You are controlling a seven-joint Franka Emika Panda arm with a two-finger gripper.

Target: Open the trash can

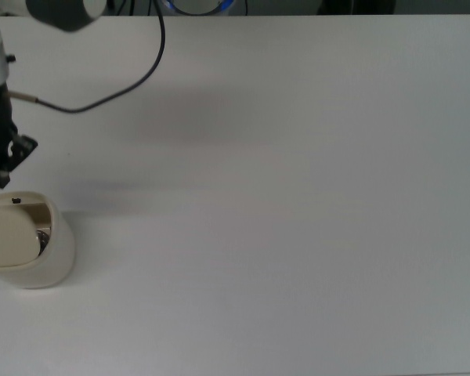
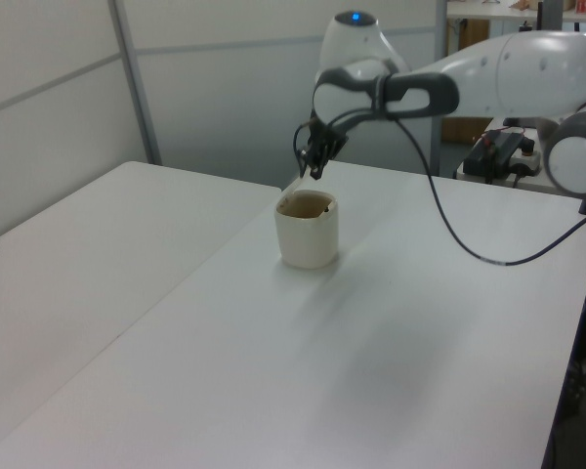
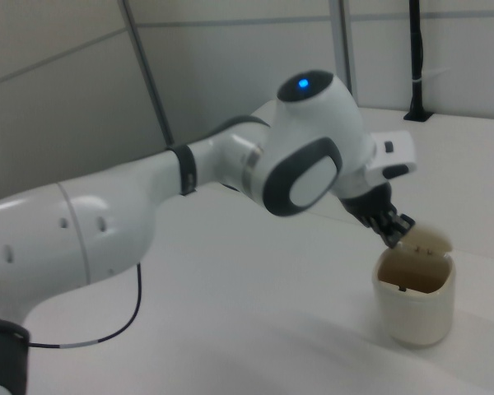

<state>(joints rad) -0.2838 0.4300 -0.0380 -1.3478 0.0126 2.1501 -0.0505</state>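
Top view crops the trash can (image 1: 31, 254) (lid tilted); gripper (image 1: 0, 176) closure unclear

Trash can (image 1: 27, 251) on table (image 1: 298, 196), at top view's left edge. Lid (image 3: 426, 241) tilted up at can's rim. Gripper (image 1: 1, 168) above can, nearly closed. Cable (image 1: 133, 82) hangs over table behind.
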